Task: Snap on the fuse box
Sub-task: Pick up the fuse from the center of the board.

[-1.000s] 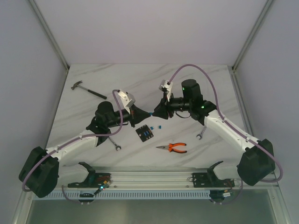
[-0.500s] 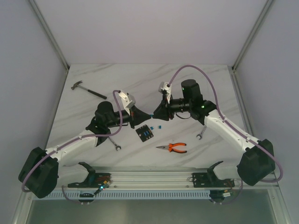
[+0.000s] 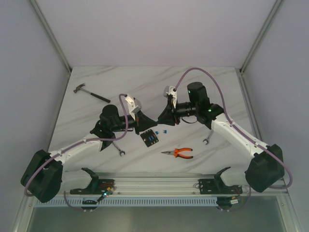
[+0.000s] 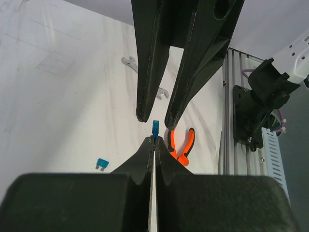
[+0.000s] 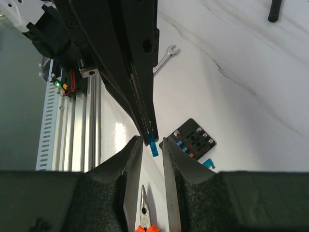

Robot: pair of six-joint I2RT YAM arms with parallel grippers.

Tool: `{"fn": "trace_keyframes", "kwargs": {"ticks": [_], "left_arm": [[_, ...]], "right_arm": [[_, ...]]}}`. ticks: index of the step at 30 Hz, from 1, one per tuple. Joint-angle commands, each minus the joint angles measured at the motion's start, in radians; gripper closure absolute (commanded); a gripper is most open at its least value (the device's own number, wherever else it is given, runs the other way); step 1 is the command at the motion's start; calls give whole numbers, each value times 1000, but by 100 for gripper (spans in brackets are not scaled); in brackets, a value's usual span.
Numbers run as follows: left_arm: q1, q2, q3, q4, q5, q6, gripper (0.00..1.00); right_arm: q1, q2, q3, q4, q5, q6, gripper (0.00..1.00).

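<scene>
While the left pincer [image 4: 153,141] is clenched on a tiny blue plastic fuse [image 4: 155,127] and the right pincer [image 5: 151,141] stands parted around it, the small flat black plastic fuse box [image 3: 149,138] lies on the white surface [image 3: 193,92] below, probably light, rigid and best gripped by its side edges.

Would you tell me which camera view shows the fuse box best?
Right wrist view: the fuse box lies face-up, its slotted face distinct. The top external view shows it small; the left wrist view misses it.
</scene>
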Motion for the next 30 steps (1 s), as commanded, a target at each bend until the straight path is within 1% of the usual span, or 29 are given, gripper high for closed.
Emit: {"fn": "trace_keyframes", "kwargs": {"ticks": [1, 16, 22, 30], "left_arm": [[5, 9, 29, 68, 59, 2, 100], [1, -8, 36, 54, 73, 3, 100], [-7, -7, 53, 41, 93, 9, 100], [-15, -20, 56, 8, 97, 25, 100]], "right_arm": [[-5, 3, 34, -12, -52, -27, 72], [-6, 14, 39, -46, -110, -64, 74], [-5, 13, 40, -45, -71, -61, 72], [-5, -9, 34, -44, -95, -64, 74]]}}
